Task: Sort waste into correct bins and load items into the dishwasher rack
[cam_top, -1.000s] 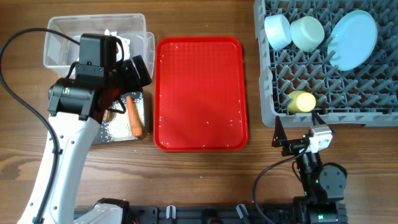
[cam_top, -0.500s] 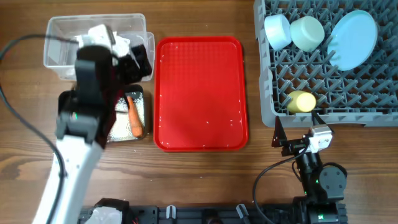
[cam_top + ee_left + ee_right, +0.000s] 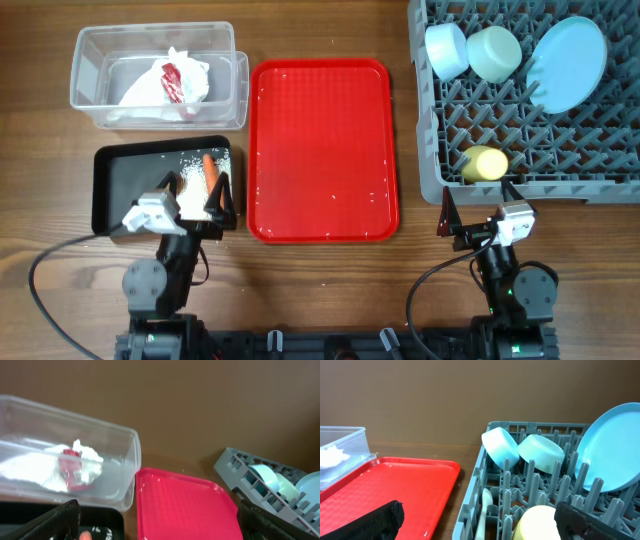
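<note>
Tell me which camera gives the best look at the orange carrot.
The overhead view: the carrot lies in plain sight inside the black tray. The left wrist view catches only a small orange tip at its bottom edge. The right wrist view doesn't show it at all.

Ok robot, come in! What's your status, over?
Left gripper and right gripper open, empty. Wrapper and tissue in clear tub, carrot in black tray. Plate, bowls, cup in rack. Nothing blocking, over.
</note>
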Robot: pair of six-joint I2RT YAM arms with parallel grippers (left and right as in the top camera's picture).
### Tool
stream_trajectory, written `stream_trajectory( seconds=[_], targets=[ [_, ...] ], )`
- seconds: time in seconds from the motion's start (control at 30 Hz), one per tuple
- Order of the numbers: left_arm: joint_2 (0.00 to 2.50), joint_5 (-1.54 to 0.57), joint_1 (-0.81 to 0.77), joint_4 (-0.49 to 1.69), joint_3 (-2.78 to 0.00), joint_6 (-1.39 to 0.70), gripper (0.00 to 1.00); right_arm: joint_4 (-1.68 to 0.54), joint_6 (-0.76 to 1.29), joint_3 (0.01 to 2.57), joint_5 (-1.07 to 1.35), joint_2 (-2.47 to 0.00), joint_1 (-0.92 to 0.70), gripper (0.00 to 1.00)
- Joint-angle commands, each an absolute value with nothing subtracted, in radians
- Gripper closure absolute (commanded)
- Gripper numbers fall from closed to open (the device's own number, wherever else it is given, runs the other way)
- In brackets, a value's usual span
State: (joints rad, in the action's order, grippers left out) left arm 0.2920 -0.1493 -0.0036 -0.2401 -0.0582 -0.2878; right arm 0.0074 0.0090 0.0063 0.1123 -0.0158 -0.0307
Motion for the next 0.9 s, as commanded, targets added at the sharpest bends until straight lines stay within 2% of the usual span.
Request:
stream_trajectory(
  seconds=[0.0, 0.4, 0.87],
  targets=[
    [0.172, -0.184, 0.014, -0.201, -0.006, -0.238, 0.00, 0.010, 0.002, 0.005, 0.128, -0.007, -0.028, 0.00],
    [0.004, -0.068, 0.016, 0.076, -0.006, -0.212, 0.00, 0.010, 0.002, 0.005, 0.128, -0.007, -0.028, 0.00],
    [0.007, -0.055, 0.018, 0.074, -0.006, -0.209, 0.00, 0.010, 0.002, 0.005, 0.128, -0.007, -0.028, 0.00]
  ],
)
